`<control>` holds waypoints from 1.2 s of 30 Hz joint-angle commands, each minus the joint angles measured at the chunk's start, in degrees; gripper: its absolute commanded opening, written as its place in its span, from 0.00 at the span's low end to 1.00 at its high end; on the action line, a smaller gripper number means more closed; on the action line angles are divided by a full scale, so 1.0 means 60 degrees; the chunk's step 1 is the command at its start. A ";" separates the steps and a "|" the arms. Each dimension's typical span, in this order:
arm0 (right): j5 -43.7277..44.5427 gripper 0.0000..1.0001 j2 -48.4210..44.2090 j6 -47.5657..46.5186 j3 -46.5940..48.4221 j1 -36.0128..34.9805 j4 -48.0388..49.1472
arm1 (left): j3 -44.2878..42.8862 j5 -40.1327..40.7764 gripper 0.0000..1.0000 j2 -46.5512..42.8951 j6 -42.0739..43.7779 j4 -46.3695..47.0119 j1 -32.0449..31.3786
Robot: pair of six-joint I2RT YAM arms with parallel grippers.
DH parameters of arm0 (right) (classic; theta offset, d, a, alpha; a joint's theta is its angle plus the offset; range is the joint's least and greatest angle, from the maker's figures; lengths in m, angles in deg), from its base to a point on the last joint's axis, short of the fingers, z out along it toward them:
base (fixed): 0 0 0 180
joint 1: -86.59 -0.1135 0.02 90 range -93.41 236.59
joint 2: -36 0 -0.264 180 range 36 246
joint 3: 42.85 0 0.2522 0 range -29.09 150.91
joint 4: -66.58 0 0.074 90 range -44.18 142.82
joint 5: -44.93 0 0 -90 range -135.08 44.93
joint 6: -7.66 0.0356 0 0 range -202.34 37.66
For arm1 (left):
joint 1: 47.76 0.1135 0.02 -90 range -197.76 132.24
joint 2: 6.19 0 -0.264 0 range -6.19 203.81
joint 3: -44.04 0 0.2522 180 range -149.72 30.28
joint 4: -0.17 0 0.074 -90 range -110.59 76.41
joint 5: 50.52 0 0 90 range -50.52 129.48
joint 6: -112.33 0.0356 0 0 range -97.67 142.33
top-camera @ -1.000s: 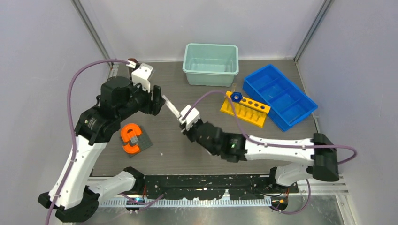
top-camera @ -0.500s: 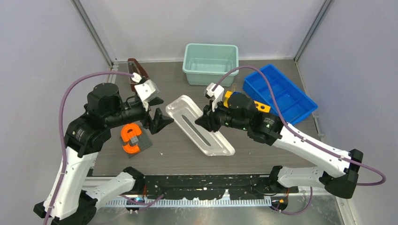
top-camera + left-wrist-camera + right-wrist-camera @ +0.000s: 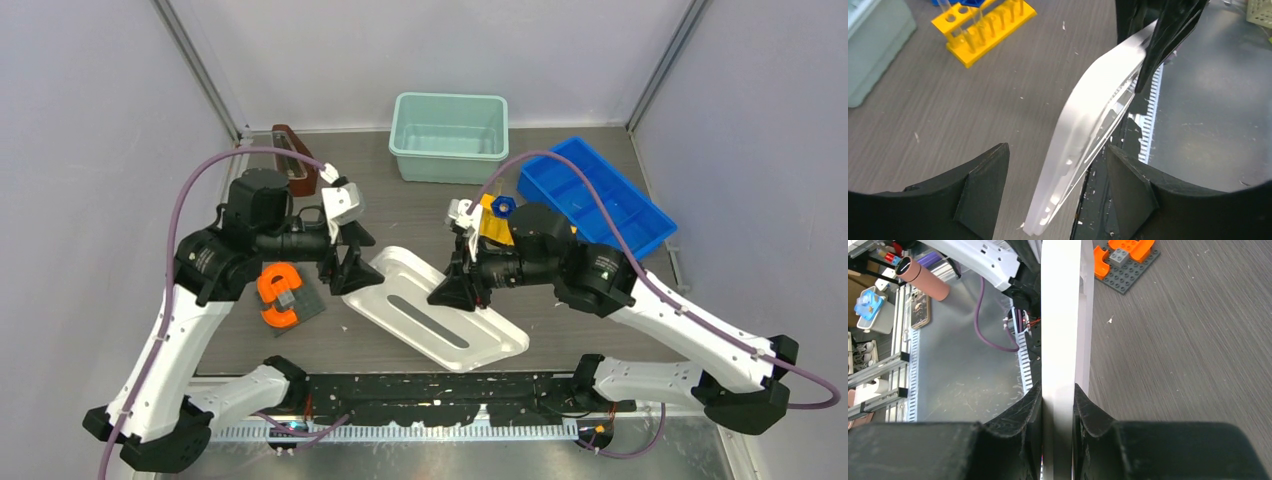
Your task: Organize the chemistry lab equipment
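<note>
We see the right gripper (image 3: 452, 290) pressed together on a flat white plastic tray with a long slot down its middle (image 3: 455, 330). In the right wrist view its two black fingers (image 3: 1018, 420) pinch one thin edge of this tray, one on each face. The tray is not flat on the dark grey wooden table (image 3: 400, 205). It is tilted, in the near middle of the scene, and its near corner reaches over the near edge of the table.

The left gripper (image 3: 350, 272) stands at the left end of the tray with its fingers (image 3: 983, 190) spread wide. In the left wrist view the end of the tray lies between them, with a gap on each side, so it touches neither finger.

Just behind the right arm, on the far right side, a small blue knob-like piece (image 3: 503, 206) sits on the top of a yellow plastic rack with round holes (image 3: 973, 52). This rack is mostly hidden in the top view. In the left wrist view thin clear tubes stand in it, but we cannot tell how many.

A pale green plastic bin (image 3: 450, 165) stands at the far middle, and a blue plastic tray with compartments (image 3: 610, 200) stands to its right. On the left, an orange block piece on a dark grey studded plate (image 3: 280, 295) lies beside the left arm. A brown oblong object (image 3: 292, 160) lies at the far left; we cannot tell what it is.
</note>
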 commanded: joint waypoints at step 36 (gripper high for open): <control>0.5364 0.98 -0.2733 0.1345 0.1221 0.0494 0.1501 | 0.1401 -0.0304 0.00 -0.0363 -0.5396 0.4857 0.0027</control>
